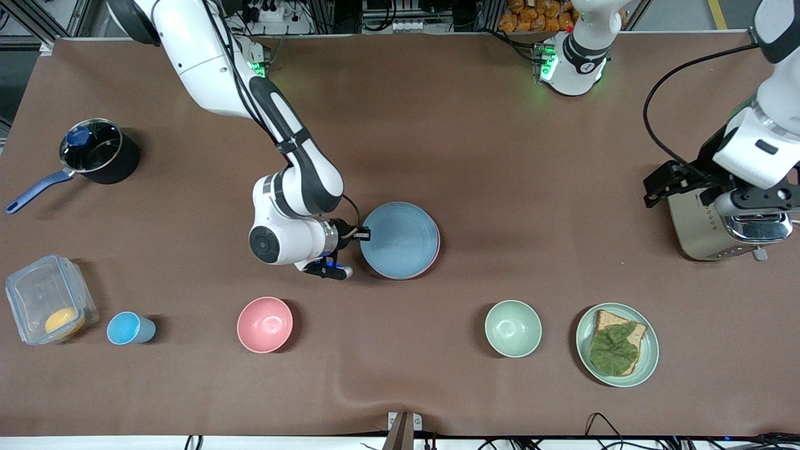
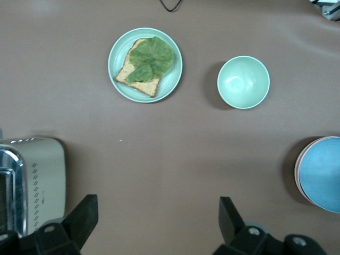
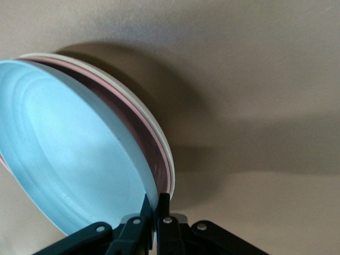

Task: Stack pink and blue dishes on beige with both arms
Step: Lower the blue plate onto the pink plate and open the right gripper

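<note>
Centrally, right gripper [image 1: 363, 234] fingers pinching round matte blue plate [image 1: 399, 239] rim; left gripper [image 2: 159, 218] fingers spread.

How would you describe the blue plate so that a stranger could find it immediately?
Look near the middle of the brown table, where the right arm's hand is shut on a rim. The blue plate lies there, topmost on a stack. Unlike the blue cup, it is flat and wide.

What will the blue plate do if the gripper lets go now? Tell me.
The blue plate, pinched at its rim by the right gripper and tilted over the pink plate, would probably drop flat, stiffly. It may slide slightly: smooth surfaces.
</note>
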